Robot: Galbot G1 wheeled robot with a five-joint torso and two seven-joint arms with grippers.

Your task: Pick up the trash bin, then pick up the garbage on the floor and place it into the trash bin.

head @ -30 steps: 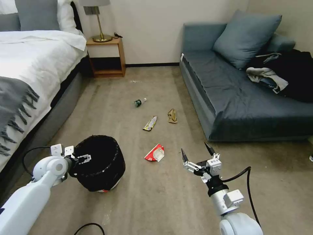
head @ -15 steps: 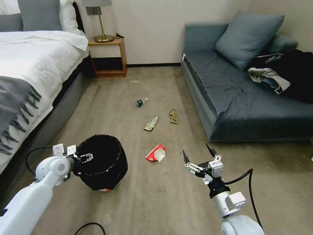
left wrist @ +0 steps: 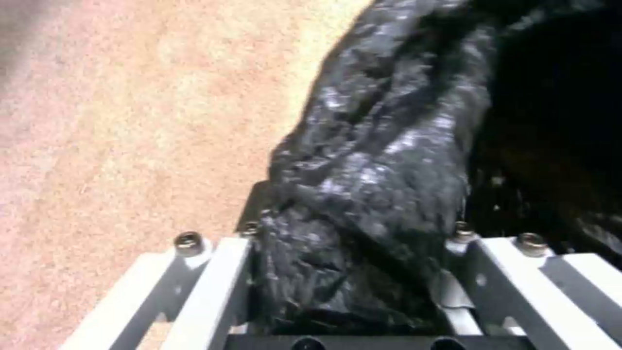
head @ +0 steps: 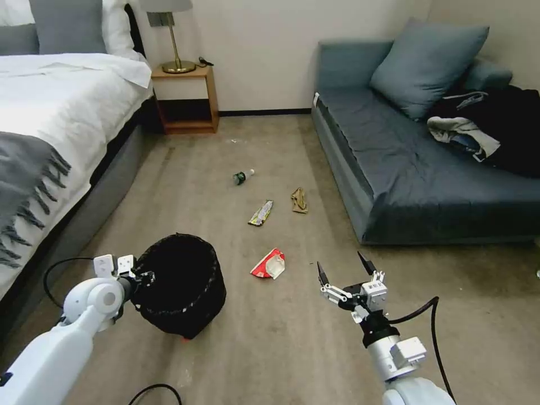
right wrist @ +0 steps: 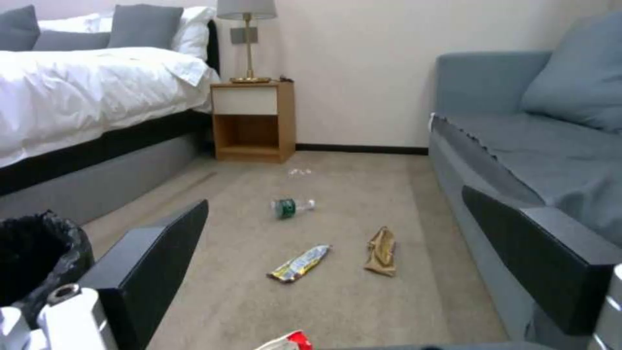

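I have the left hand [head: 143, 275] clamped on the near rim of the trash bin [head: 183, 284], and the left wrist view shows the crinkly black bag [left wrist: 369, 194] bunched tight between the two white fingers [left wrist: 214, 282]. In the head view the bin is tilted, its mouth leaning toward my left arm, with a bit of red showing under its base against the carpet [head: 270, 337]. It sits on the floor between the bed [head: 50, 129] and the litter.

My right hand [head: 343, 270] hovers high over the carpet with its dark fingertips [head: 320, 273] spread wide and nothing between them. It hangs just right of the red-and-white wrapper [head: 269, 263], which lies flat on the floor between the bin and that hand; the wrapper's edge also peeks in at the edge of the right wrist view [right wrist: 285, 341].

Farther out along the carpet I see the long yellow-silver wrapper [head: 261, 212], and beside it, nearer the sofa [head: 416, 169], the crumpled brown paper [head: 298, 200]. Beyond both lies the small bottle [head: 242, 176] on its side, white cap pointing toward the sofa. The right wrist view shows the same three pieces apart from each other: wrapper [right wrist: 300, 263], paper [right wrist: 381, 251], bottle [right wrist: 291, 206].

A heap of dark and grey clothes [head: 484, 129] lies on the sofa, and a nightstand [head: 183, 98] stands against the far wall.
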